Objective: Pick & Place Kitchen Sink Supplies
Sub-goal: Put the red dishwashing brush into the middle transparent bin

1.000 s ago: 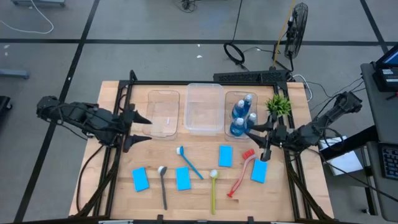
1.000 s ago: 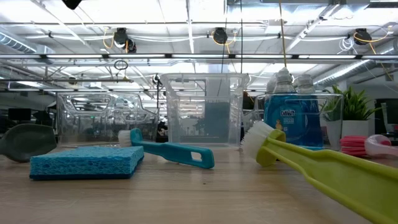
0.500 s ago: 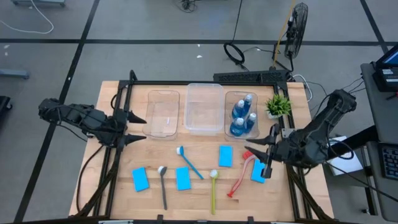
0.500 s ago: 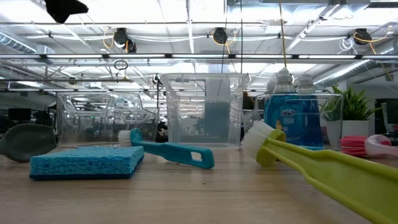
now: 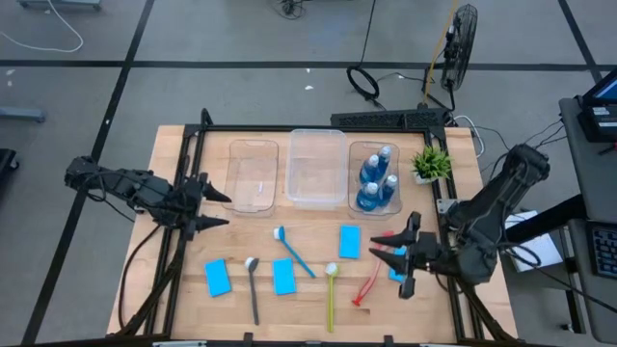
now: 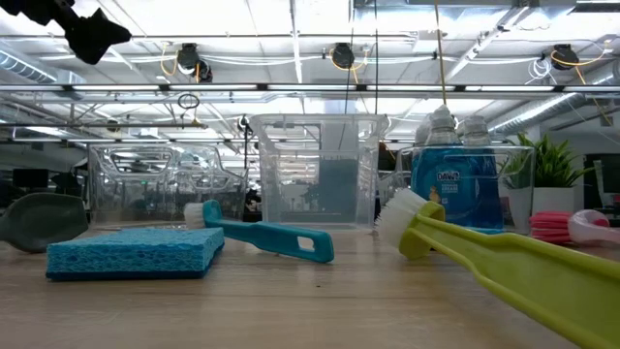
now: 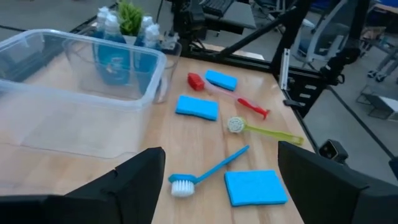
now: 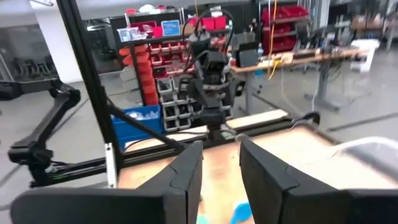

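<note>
The right hand (image 5: 397,262) hovers above the red brush (image 5: 371,278), fingers slightly parted and grasping nothing. The left hand (image 5: 214,209) waits, spread wide and empty, beside a clear tub (image 5: 253,175) on the table (image 5: 308,318).

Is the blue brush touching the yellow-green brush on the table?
Apart. The high view shows bare wood between the blue brush and the yellow-green brush.

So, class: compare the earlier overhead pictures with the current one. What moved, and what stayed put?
The right claw moved away from the tub of blue bottles toward the table's front, now over the red brush and the rightmost sponge. The left claw shifted slightly forward. Neither holds anything. The bottles, brushes, sponges, tubs and plant stayed where they were.
</note>
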